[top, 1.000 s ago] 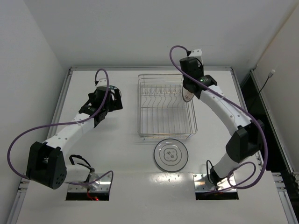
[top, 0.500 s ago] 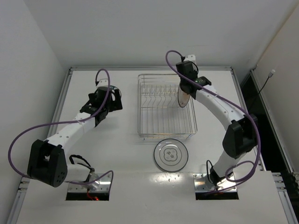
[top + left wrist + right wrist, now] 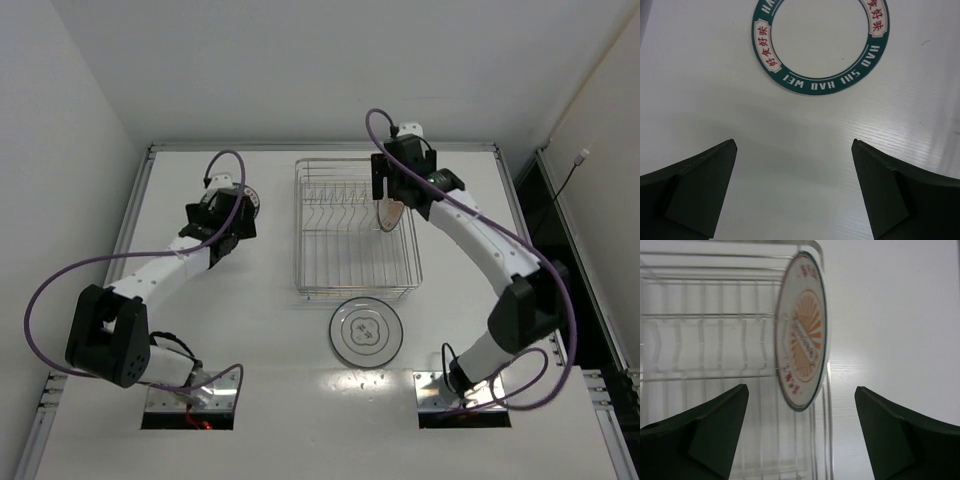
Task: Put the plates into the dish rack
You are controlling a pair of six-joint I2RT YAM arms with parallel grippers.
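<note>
The white plate with the orange radial centre and dark rim [image 3: 802, 330] stands on edge among the tines at the right end of the chrome wire dish rack [image 3: 715, 315], leaning a little. My right gripper [image 3: 800, 388] hangs just above it, open, fingers wide on either side and touching nothing. From above, that plate [image 3: 391, 217] sits below the right gripper [image 3: 385, 192] inside the dish rack [image 3: 300, 235]. The greyish glassy plate [image 3: 366, 331] lies flat on the table in front of the rack. My left gripper [image 3: 794, 142] is open over bare table at the left [image 3: 238, 210].
A white round dish with a green lettered ring [image 3: 820, 42] lies flat just beyond the left fingertips, partly hidden under the left gripper from above [image 3: 250, 196]. A raised rim [image 3: 320, 147] borders the table's far side. Purple cables loop over both arms.
The right gripper has opened and let go of the orange-patterned plate, which now stands in the rack. The left gripper has shifted slightly away from the ringed dish.
</note>
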